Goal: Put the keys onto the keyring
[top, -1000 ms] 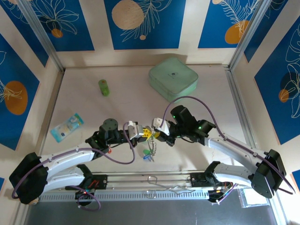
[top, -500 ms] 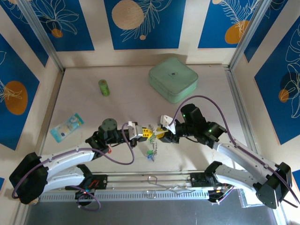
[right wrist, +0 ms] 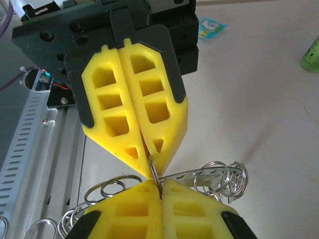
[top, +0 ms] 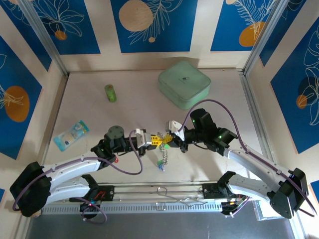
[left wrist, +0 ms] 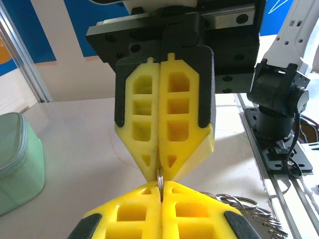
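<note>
While the left gripper (top: 156, 141) and right gripper (top: 168, 139) meet tip to tip at the frame's centre, each has its fingers pressed together on one thin loop of the keyring (top: 163, 155). It dangles below them with tagged keys (top: 160, 168) seemingly attached; whether more remain I can't tell. Pale table (top: 124, 114), green box (top: 184, 83) upper right, blue patterned walls (top: 149, 25).

On the pale table (top: 134, 112) a mint-green box (top: 184, 84) sits far back, a green cylinder (top: 110, 92) well left of it, a blue packet (top: 71, 134) nearer the left wall.
</note>
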`<state>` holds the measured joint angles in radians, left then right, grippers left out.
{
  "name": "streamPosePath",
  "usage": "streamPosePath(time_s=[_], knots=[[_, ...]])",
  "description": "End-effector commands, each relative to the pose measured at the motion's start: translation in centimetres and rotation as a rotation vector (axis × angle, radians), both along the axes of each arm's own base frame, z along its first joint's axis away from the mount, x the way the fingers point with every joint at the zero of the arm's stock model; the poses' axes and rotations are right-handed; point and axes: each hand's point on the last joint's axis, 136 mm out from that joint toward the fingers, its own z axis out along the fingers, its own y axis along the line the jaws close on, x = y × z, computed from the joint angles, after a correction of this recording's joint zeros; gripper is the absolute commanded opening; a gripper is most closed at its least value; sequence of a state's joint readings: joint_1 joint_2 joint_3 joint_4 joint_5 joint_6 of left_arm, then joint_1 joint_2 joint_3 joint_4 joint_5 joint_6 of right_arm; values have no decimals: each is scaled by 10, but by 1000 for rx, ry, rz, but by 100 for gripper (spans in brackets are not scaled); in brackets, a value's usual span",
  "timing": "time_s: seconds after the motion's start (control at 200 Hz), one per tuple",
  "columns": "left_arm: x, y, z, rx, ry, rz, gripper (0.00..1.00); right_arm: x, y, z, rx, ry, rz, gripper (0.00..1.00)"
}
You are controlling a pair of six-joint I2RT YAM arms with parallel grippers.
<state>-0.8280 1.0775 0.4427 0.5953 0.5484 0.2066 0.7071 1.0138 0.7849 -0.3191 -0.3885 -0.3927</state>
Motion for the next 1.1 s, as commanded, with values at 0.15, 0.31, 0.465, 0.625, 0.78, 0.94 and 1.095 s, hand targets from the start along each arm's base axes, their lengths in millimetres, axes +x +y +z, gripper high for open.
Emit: streamPosePath(time_s=[0.15,0.31,0.465,0.625,0.78,0.94,1.095], knots=[[3,1,-1,61,-19,27,33,-1,-1,9,-47,-44,36,0],[2,3,-12,167,-13,14,32,0,-1,5,-142,-71,61,0],[3,2,-11,193,-19,6,27,1,0,1,-233,-124,77,0],[2,1,-8,193,-23,-7,24,2,2,-4,-317,-161,97,0],[1,-1,-9,202,-19,-18,10,-2,9,0,-309,-172,130,0],[1,-1,-5,199,-28,-20,0,-2,10,2,-309,-174,128,0],[1,-1,-1,146,-31,-9,0,1,5,18,-129,-113,68,24]])
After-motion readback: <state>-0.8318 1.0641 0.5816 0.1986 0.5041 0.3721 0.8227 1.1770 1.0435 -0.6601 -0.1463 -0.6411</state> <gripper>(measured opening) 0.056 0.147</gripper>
